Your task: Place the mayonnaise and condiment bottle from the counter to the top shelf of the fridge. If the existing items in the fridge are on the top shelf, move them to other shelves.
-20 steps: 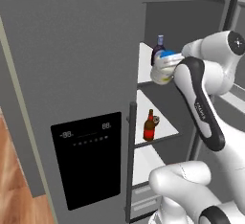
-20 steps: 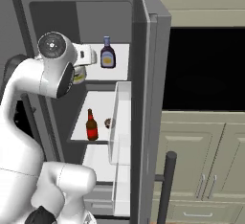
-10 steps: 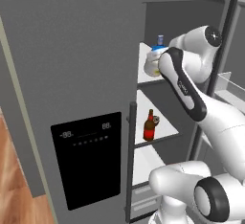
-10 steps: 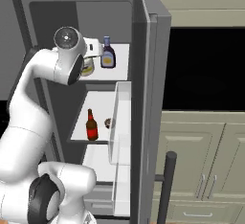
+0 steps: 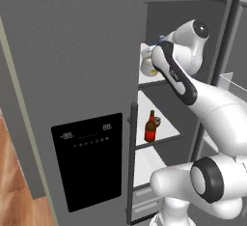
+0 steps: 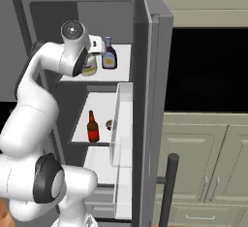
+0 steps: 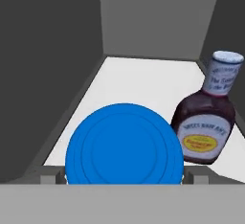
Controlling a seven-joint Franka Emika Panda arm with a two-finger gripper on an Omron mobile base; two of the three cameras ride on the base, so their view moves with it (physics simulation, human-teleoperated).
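Left base view: the grey fridge (image 5: 91, 99) stands with its near door shut and the black display panel (image 5: 87, 160) facing the camera; past the door edge the white arm reaches into the open compartment, and the cream-white mayonnaise jar (image 5: 146, 64) shows at the hand, level with the top shelf (image 5: 149, 79); on the shelf below (image 5: 164, 132) stands the red bottle with a brown neck (image 5: 151, 127), upright, with a small brownish thing (image 5: 158, 120) just beside it.

Right base view: the gripper (image 6: 89, 64) is over the left part of the top shelf (image 6: 118, 73), the mayonnaise jar (image 6: 89, 66) at it; the dark purple condiment bottle (image 6: 109, 55) stands upright just to the jar's right; the red bottle (image 6: 92, 127) and the small round thing (image 6: 109, 123) are on the middle shelf (image 6: 104, 109).

Hand view: the blue lid of the mayonnaise (image 7: 125, 144) sits between the two finger tips (image 7: 60, 176), which stand wide on either side of it; whether they press it I cannot tell; the condiment bottle (image 7: 206, 122) stands near it on the white shelf (image 7: 143, 82).
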